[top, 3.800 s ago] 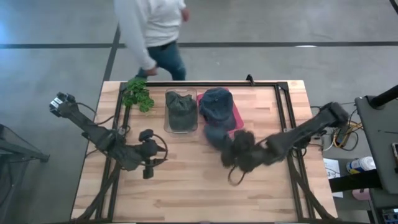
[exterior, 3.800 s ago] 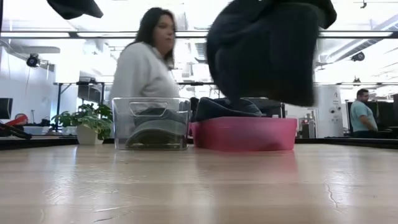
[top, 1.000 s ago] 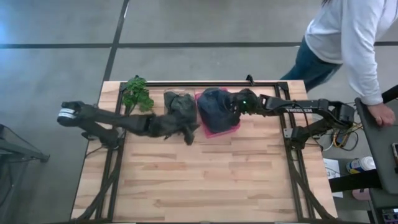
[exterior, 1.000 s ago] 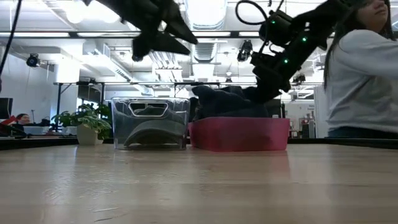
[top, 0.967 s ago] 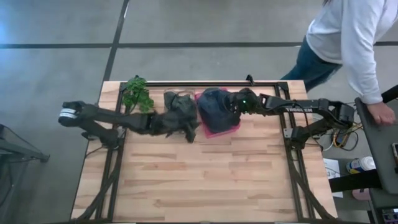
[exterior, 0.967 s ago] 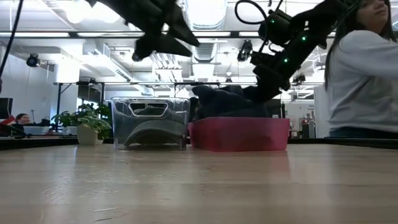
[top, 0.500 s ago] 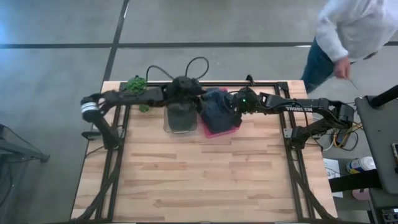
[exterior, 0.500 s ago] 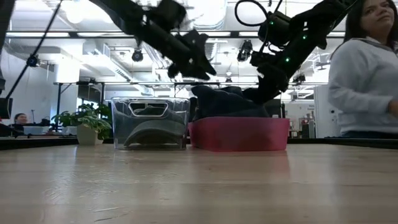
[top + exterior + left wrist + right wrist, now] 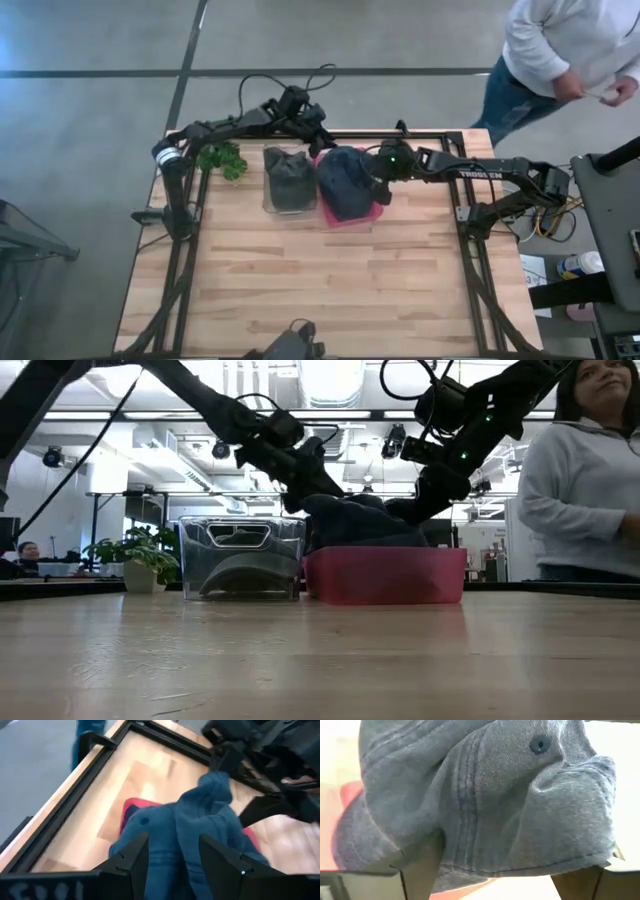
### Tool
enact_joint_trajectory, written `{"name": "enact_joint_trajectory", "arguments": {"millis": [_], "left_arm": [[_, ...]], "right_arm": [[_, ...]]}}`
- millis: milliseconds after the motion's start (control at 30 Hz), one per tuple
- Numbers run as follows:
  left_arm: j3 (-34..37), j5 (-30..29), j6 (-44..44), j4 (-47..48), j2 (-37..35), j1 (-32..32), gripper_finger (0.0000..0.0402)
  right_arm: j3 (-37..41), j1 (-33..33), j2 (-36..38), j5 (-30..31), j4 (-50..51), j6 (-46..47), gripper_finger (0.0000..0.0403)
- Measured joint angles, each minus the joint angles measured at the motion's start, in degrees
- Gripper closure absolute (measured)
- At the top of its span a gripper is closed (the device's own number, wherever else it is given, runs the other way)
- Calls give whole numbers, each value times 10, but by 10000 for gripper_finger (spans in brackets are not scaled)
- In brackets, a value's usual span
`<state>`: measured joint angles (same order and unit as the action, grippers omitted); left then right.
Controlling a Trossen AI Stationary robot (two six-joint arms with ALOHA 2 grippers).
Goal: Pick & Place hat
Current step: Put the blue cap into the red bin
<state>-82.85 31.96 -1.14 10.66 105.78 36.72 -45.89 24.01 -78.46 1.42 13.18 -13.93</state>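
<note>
My right gripper [image 9: 378,186] gapes wide at the blue hat [image 9: 345,180] on the pink bin [image 9: 352,218], holding nothing, so I should lift clear straight upward without snagging cloth.

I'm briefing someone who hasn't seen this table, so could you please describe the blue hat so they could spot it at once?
Start at the wooden table and look along its far edge, where a clear bin and a pink bin stand side by side. The blue hat is heaped in the pink one; its neighbour in the clear bin is dark green.
</note>
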Motion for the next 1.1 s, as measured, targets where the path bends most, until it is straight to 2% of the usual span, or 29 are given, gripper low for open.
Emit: {"name": "enact_joint_trajectory", "arguments": {"millis": [167, 467, 567, 767, 800, 933, 1100], "left_arm": [[-15, 20, 25, 18, 21, -2, 236], [-8, 57, 21, 38, 25, -23, 236], [-8, 56, 26, 39, 25, -31, 236], [-13, 33, 26, 42, 21, -32, 236], [-17, 29, 27, 41, 19, -31, 236], [-31, 26, 27, 38, 9, -28, 236], [-31, 25, 30, 72, 8, -31, 236]], "right_arm": [[-8, 7, 0, 25, 20, -27, 83], [-32, 26, 1, 83, 104, 67, 100], [-37, 34, 9, 101, 112, 94, 101], [-66, 35, 51, 121, 169, 53, 96], [-71, 35, 57, 113, 169, 48, 95], [-95, 35, 62, 20, 160, 32, 96], [-90, 36, 18, -2, 149, 23, 107]]}}
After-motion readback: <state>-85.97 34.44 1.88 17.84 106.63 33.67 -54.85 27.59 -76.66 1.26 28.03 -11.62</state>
